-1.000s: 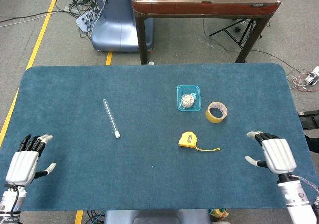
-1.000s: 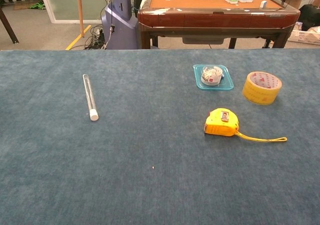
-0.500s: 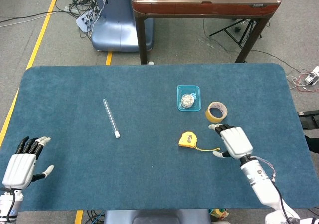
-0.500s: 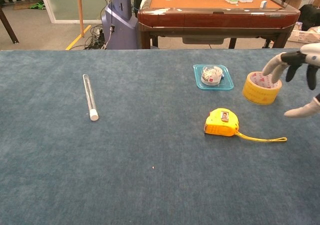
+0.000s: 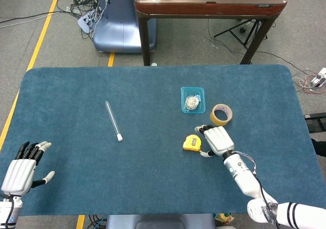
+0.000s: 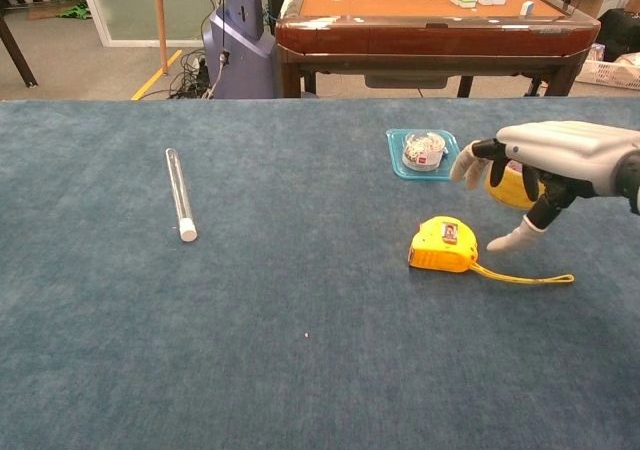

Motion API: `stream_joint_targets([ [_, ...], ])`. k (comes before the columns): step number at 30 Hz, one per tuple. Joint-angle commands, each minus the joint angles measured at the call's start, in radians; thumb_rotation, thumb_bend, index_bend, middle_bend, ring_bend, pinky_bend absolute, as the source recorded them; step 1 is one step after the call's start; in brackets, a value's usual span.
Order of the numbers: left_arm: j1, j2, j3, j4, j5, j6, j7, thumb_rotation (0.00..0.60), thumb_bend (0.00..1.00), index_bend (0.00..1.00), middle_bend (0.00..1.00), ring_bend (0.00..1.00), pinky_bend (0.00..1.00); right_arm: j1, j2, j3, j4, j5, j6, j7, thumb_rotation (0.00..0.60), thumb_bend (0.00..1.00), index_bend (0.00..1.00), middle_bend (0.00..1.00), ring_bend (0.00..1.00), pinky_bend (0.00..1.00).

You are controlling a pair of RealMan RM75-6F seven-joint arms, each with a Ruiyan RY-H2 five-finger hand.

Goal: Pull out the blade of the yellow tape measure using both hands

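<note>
The yellow tape measure (image 5: 191,142) (image 6: 444,245) lies on the blue table with its yellow wrist strap (image 6: 525,276) trailing to the right. My right hand (image 5: 216,139) (image 6: 545,158) hovers just right of and above the case, fingers spread, holding nothing. The strap is hidden under the hand in the head view. My left hand (image 5: 23,167) rests open at the table's near left corner, far from the tape measure, and does not show in the chest view.
A roll of tan packing tape (image 5: 221,114) (image 6: 510,185) stands behind my right hand. A small teal tray (image 5: 193,107) (image 6: 402,165) holds a white object. A clear tube (image 5: 113,120) (image 6: 180,192) lies at mid-left. A brown table (image 5: 209,5) stands beyond the far edge.
My right hand has swept left from the table's right edge to just beside the tape measure. The left hand has drifted slightly toward the near edge. The tape measure has not moved.
</note>
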Motion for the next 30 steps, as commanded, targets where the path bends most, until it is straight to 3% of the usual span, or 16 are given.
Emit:
stream_joint_targets([
  [1,0.000,0.000,0.001,0.002,0.000,-0.002,-0.004,0.600,0.20,0.15,0.16,0.12,0.04,0.031,-0.035,0.001,0.037,0.038,-0.021,-0.012,0.600,0.07,0.25,0.29,0.29,0.46],
  [16,0.006,0.001,0.006,0.025,0.000,-0.005,-0.042,0.600,0.20,0.15,0.16,0.12,0.04,0.127,-0.157,-0.021,0.177,0.132,-0.034,-0.075,0.600,0.07,0.25,0.29,0.29,0.46],
  [30,0.003,-0.004,0.006,0.022,0.003,-0.012,-0.039,0.600,0.20,0.15,0.15,0.11,0.04,0.150,-0.169,-0.042,0.221,0.172,-0.028,-0.070,0.600,0.09,0.25,0.29,0.29,0.46],
])
